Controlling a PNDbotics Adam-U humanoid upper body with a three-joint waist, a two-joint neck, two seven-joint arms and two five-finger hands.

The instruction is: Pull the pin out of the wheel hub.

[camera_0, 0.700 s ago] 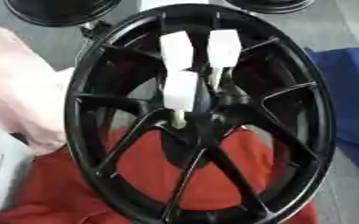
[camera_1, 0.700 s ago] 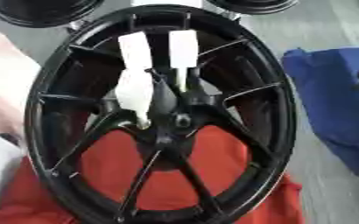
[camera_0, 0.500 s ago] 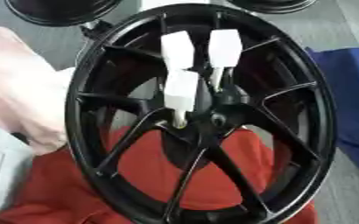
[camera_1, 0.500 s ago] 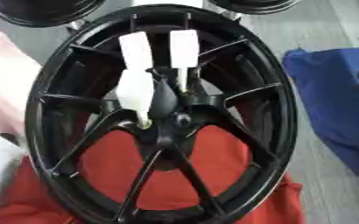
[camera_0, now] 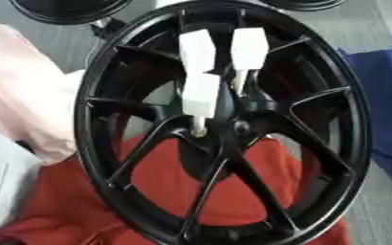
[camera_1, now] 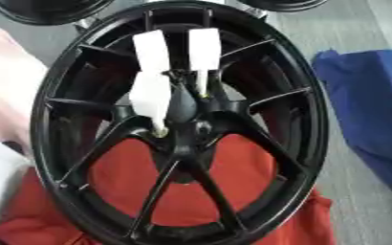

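Neither hand shows in either view, so grip and nearer arm cannot be told; three white-headed pins stand around the wheel hub's (camera_0: pixel 235 128) centre, their long axes pointing up toward the rim's far edge.

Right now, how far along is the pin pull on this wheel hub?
Done: nothing visible; the three white-topped pins stand with their thin shafts meeting the wheel hub. In hand: nothing, since no robot hand shows in either view. Left: grasp a pin and draw it out of the hub.
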